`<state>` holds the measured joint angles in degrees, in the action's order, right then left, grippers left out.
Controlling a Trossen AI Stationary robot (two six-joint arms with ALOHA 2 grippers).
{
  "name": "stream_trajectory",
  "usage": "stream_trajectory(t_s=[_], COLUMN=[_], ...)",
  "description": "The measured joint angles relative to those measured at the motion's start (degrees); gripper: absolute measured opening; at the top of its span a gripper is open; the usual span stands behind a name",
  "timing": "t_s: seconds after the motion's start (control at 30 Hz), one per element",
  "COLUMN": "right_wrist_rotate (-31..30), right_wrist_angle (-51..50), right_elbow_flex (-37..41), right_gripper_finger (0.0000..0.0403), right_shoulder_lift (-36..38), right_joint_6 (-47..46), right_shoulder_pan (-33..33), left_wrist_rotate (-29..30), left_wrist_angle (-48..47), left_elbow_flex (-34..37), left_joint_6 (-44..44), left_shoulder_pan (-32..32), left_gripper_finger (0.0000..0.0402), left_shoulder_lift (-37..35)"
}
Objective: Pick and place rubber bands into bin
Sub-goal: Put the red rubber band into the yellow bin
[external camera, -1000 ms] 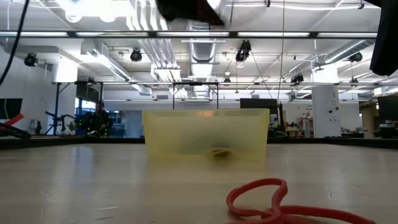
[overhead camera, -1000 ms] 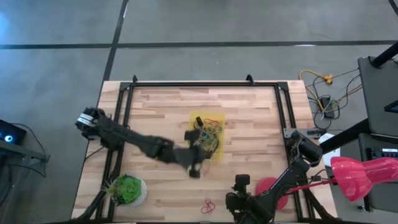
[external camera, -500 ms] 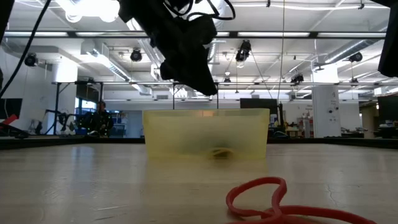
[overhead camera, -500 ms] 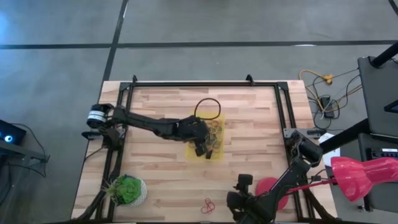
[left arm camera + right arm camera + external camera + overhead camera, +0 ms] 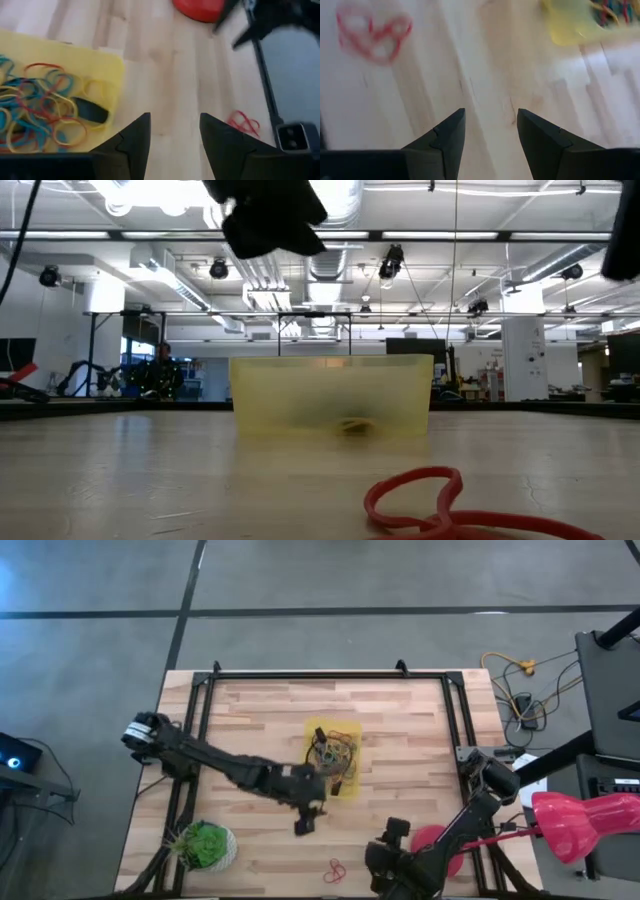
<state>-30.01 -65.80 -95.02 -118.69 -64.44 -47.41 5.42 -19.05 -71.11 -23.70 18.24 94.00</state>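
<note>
Left tool [image 5: 305, 823] now withdrawn from above the bin [image 5: 349, 730] to bare counter [image 5: 260, 710] just beside the bin's near edge, towards the left arm's side; half a second earlier it hung over the bin's middle, and a second earlier it stood close to the present spot; its fingers [image 5: 134, 145], closed a second ago, now stand apart with nothing between them; in the low view the dark arm mass that hung just above the bin's rim now sits higher, at the upper edge; right tool [image 5: 385, 865] shifted slightly near the counter's front edge.
</note>
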Motion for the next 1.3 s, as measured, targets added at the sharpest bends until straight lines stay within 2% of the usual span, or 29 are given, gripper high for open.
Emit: stream_trajectory(t_s=[0.1,0.2,0.3,0.37,0.57,0.77,0.9,1.07,1.2,1.3], right_wrist_rotate=[-1.3,-3.4,-0.1,3.4,12.3,14.0,15.2,15.6,15.2,14.4], right_wrist_angle=[-1.5,-1.7,-1.7,-0.9,2.9,2.8,3.3,3.4,3.7,6.2], right_elbow_flex=[0.0,1.7,5.5,8.5,16.1,22.9,27.8,32.5,34.6,35.7], right_gripper_finger=[0.0166,0.0166,0.0166,0.0166,0.0166,0.0166,0.0166,0.0166,0.0166,0.0166], right_shoulder_lift=[3.6,7.8,12.4,15.4,22.9,29.2,31.5,31.6,31.4,32.0], right_joint_6=[-12.4,-19.2,-25.2,-25.7,-10.3,2.4,10.7,19.6,20.1,21.5], right_shoulder_pan=[1.3,3.7,8.5,12.4,22.3,29.2,32.4,33.4,31.8,29.7], left_wrist_rotate=[2.5,3.0,3.0,3.0,4.4,11.5,12.8,13.2,13.0,12.3], left_wrist_angle=[-1.7,-3.1,-3.9,-3.9,-3.1,-1.2,5.0,16.0,19.0,17.2], left_elbow_flex=[0.2,0.2,0.3,0.4,0.5,0.5,0.5,-0.5,-5.1,-10.2], left_joint_6=[0.0,-1.2,-4.4,-4.9,-10.4,-18.8,-23.8,-25.5,-25.5,-23.4], left_shoulder_pan=[2.9,4.5,5.1,5.3,5.7,8.3,10.1,13.2,15.3,16.3], left_gripper_finger=[0.0155,0.0155,0.0155,0.0155,0.0155,0.0155,0.0155,0.0155,0.0155,0.0155], left_shoulder_lift=[-0.4,-0.4,-0.2,-0.1,-0.1,0.4,1.7,8.4,16.8,21.9])
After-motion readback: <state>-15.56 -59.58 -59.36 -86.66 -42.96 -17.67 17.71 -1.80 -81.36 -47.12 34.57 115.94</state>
